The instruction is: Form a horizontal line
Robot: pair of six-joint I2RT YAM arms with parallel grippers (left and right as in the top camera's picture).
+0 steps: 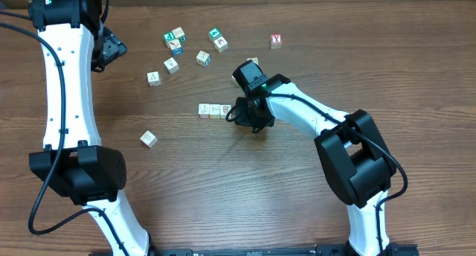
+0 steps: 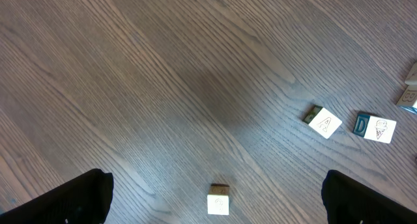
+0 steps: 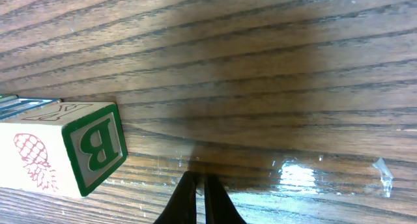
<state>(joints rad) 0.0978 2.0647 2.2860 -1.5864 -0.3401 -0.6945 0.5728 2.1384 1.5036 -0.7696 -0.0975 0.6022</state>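
Three pale printed cubes stand side by side as a short horizontal line (image 1: 214,111) in the middle of the table. My right gripper (image 1: 249,116) is just to the right of the row's right end, down at the table. In the right wrist view it (image 3: 201,182) is shut with nothing between the fingers, and the end cube (image 3: 65,146), with a green "B" and a pineapple print, sits to their left. My left gripper (image 1: 110,48) hangs at the far left, high over the table. Its view shows it (image 2: 215,188) open above a small pale cube (image 2: 218,199).
Loose cubes lie scattered behind the row: pale ones (image 1: 154,78) (image 1: 172,65) (image 1: 203,58), teal-faced ones (image 1: 174,40) (image 1: 216,38), one with a red "Y" (image 1: 276,40), and one behind the right arm (image 1: 253,62). Another pale cube (image 1: 149,139) lies front left.
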